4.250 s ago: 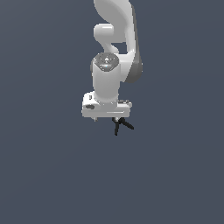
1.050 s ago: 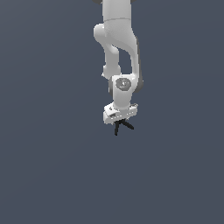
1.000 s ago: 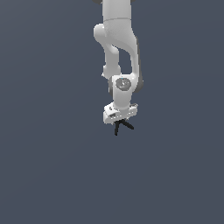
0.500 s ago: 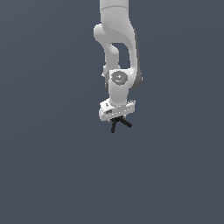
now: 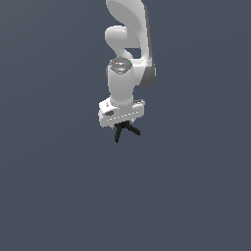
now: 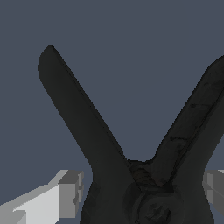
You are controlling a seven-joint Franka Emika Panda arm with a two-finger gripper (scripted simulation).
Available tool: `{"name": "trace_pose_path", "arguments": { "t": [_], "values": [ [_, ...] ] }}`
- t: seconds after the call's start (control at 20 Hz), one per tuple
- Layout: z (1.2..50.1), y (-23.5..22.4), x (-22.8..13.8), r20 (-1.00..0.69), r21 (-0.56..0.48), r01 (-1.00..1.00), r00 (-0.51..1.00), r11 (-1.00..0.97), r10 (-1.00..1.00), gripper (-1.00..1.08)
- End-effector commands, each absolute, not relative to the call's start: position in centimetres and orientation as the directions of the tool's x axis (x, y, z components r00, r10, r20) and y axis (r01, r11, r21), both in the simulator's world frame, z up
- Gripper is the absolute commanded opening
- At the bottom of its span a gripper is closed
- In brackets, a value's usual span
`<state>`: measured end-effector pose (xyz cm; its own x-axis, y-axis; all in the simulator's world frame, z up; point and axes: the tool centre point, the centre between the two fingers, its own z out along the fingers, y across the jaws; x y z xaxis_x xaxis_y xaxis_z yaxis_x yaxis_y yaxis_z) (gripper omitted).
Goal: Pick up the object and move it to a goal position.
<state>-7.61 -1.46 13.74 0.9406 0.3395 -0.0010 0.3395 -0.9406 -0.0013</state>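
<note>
In the exterior view we see the gripper [image 5: 122, 122] pointing down, closed around the hub of the black two-armed object [image 5: 125, 130], which hangs directly beneath it. Its arms splay downward and outward away from the fingers, clear of any surface. Half a second back the wrist sat smaller and lower in this view; now it looms larger and higher. In the wrist view we get what the exterior hides: two arms of the object forming a V, fingertips [image 6: 70, 190] pressing the hub from both sides.
</note>
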Motion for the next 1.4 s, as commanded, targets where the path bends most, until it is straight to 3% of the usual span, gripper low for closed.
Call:
{"name": "trace_pose_path", "arguments": {
  "t": [0.0, 0.9, 1.35],
  "values": [
    [16.4, -2.8, -7.3, 0.001, -0.001, 0.34, 0.94, -0.94, 0.34, -1.0],
    [34.1, -12.3, -4.6, 0.001, -0.002, 0.34, 0.94, -0.94, 0.34, -1.0],
    [40.2, -15.5, -3.4, 0.0, 0.0, 0.34, 0.941, -0.941, 0.34, -1.0]
  ]
}}
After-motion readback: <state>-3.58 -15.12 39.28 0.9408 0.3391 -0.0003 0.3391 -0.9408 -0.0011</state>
